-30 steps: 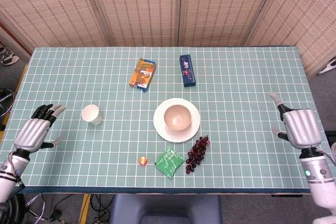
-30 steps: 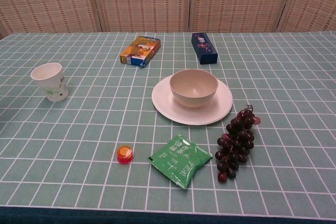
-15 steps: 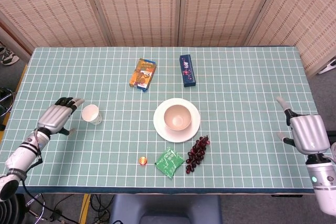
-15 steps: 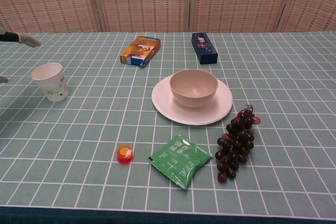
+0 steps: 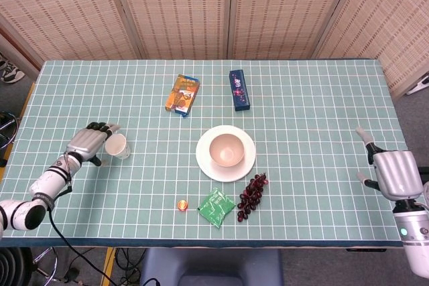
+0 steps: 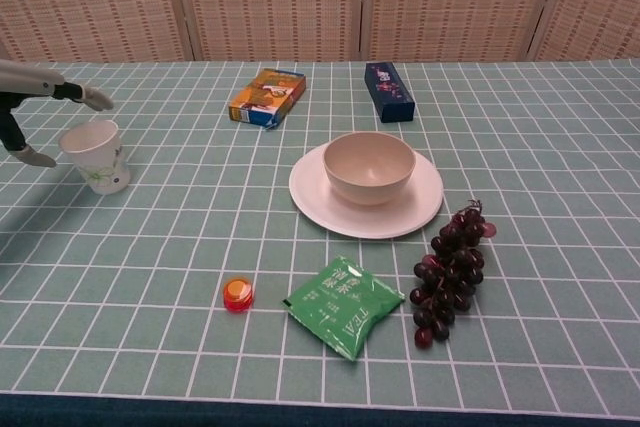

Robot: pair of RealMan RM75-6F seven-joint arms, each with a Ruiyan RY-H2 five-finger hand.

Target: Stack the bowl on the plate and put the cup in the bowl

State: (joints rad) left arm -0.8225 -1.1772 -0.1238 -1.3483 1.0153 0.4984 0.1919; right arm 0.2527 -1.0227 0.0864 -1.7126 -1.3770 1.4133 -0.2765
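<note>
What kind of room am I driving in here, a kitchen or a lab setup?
Likely a staged lab setup, not a kitchen: woven screen panels wall off the table, which wears a gridded cloth, and unrelated props sit about, like grapes and a tea packet.

A lab: gridded table (image 5: 301, 98) backed by woven screens (image 5: 201, 5).

The light was bright and even, coming from above. Shadows were soft and short, like the one beside the bowl (image 6: 369, 166). Both pictures were sharp, without glare; the table (image 5: 315, 105) edges looked slightly bent.
</note>
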